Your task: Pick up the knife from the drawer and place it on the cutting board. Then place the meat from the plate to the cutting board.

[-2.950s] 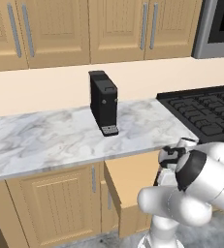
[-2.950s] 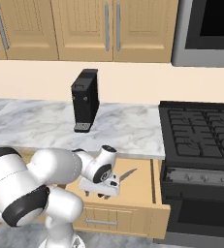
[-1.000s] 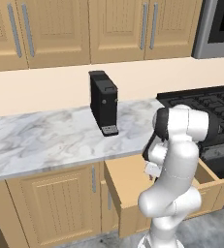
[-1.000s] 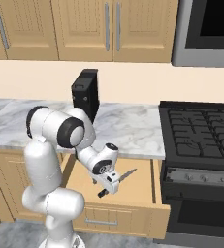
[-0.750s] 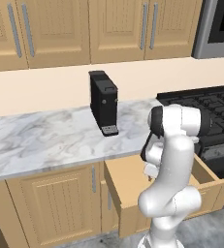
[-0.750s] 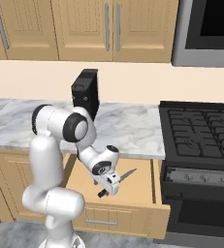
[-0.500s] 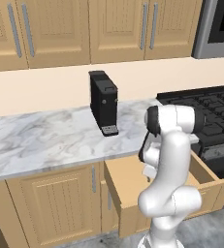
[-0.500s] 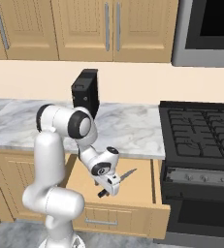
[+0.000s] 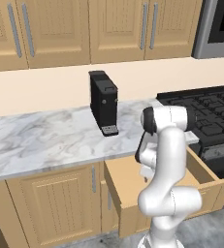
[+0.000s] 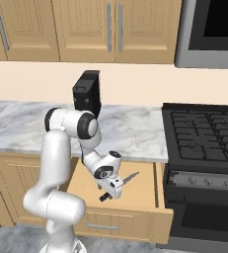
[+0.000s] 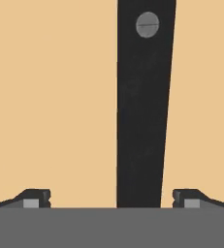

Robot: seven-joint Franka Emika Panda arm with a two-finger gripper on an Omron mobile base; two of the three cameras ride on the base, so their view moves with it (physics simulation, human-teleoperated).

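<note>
The drawer [image 10: 135,197] stood pulled out beneath the marble tabletop [image 10: 130,131], just left of the stove [image 10: 209,133]. The arm bent down into it, and the gripper [image 10: 114,190] hung low over the drawer's wooden floor. The knife [image 10: 121,184] lay inside the drawer, its grey blade pointing up and to the right in the right base view and its dark handle reaching under the gripper. In the hand view the knife's dark handle [image 11: 142,106], with a round grey rivet near its far end, ran straight up well to the right of the middle between the two fingers [image 11: 33,197], which were spread wide with a clear gap on each side, touching nothing. A black coffee machine [image 9: 104,102] stood on the tabletop behind the drawer.
</note>
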